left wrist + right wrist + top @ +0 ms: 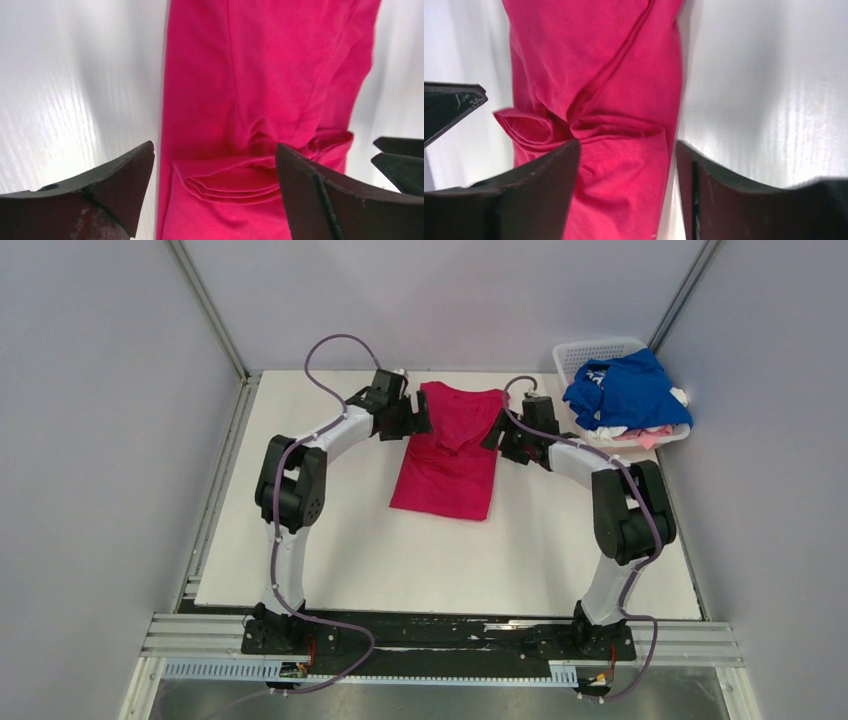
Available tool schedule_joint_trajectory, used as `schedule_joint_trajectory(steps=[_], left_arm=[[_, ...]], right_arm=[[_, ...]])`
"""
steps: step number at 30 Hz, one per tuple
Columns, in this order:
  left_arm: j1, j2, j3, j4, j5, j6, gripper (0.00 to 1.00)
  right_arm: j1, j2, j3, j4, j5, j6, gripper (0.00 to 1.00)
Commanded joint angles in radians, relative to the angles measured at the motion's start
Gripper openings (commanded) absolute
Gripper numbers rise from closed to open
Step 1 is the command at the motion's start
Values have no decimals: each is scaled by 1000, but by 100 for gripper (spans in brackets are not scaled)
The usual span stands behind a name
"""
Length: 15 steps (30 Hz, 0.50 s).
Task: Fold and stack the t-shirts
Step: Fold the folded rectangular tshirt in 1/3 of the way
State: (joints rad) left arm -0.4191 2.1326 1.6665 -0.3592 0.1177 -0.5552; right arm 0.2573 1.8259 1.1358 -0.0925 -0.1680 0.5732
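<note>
One magenta t-shirt [447, 465] is laid in the middle of the table [350, 550], folded lengthwise into a narrow strip, with a bunched tuck of cloth across its upper part. The left hand [214, 147] is held at the strip's upper left edge and the right hand [626, 142] at its upper right edge. Both are seen with jaws parted and nothing gripped, the cloth lying loose beneath and between them.

Several risks can be judged from here. If only the top layer is caught when the jaws are closed, the layers under it could be left behind and the lengthwise fold pulled open. If the bunched tuck is snagged, it could be dragged out sideways. If the two edges are lifted unevenly, the strip could be skewed and the next fold left crooked.

Two arms and two hands are counted, one shirt on the table and one white basket [590, 348] at the upper right of the frame. In the basket one blue t-shirt [625, 390] is heaped on top, with white cloth [681, 397] and pale pink cloth [650, 433] showing under it. How many garments these make cannot be told.
</note>
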Motion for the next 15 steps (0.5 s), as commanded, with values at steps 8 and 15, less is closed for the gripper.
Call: schedule_joint_trajectory(steps=[8,15], left_arm=[[31,-170,-79,12,47,-6,100],[31,-414,-413,76,-3,-57,100]], right_arm=[[8,-169,-42,-1,-98,-125,100],[179,-162,-89,79,-292,-204,100]])
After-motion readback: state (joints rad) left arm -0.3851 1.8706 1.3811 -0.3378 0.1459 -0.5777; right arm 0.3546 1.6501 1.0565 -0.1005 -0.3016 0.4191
